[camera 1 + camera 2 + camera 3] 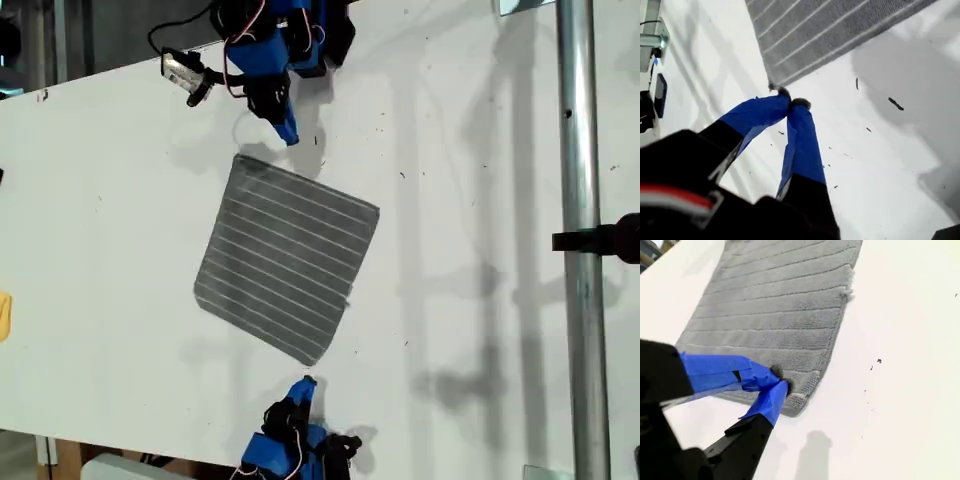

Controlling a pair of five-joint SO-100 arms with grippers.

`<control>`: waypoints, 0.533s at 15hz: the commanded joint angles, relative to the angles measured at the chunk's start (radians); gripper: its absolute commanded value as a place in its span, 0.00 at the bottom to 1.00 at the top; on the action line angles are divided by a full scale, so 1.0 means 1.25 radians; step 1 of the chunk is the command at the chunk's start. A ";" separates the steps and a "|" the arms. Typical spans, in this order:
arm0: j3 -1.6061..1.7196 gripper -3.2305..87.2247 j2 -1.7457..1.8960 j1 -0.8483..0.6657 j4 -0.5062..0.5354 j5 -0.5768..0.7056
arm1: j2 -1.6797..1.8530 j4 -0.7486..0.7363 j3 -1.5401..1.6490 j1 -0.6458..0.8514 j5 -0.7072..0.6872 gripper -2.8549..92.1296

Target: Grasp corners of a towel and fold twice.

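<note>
While both my first gripper [789, 102] and my second gripper [780, 380] sit closed, the towel [287, 256] lies flat, stripes slanting

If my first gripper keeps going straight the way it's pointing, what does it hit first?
Most likely the towel: my first gripper has its shut tips aimed at the nearest corner, with only a sliver of bare table between. Its height above the table is unclear, so it might skim over the cloth.

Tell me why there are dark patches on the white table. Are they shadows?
Yes: in the exterior view, soft grey shadows of the arms and pole fall across the table; in the first wrist view a blurry shadow darkens the table beside the towel.
</note>
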 commanded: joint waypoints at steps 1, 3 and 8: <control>-0.201 0.02 -0.151 -0.044 0.029 0.079 | -0.120 -0.020 -0.173 -0.027 -0.033 0.03; -0.320 0.02 -0.250 -0.077 0.050 0.150 | -0.281 0.034 -0.360 -0.055 -0.059 0.03; -0.717 0.02 -0.623 -0.136 0.152 0.351 | -0.708 0.233 -0.887 -0.153 -0.118 0.03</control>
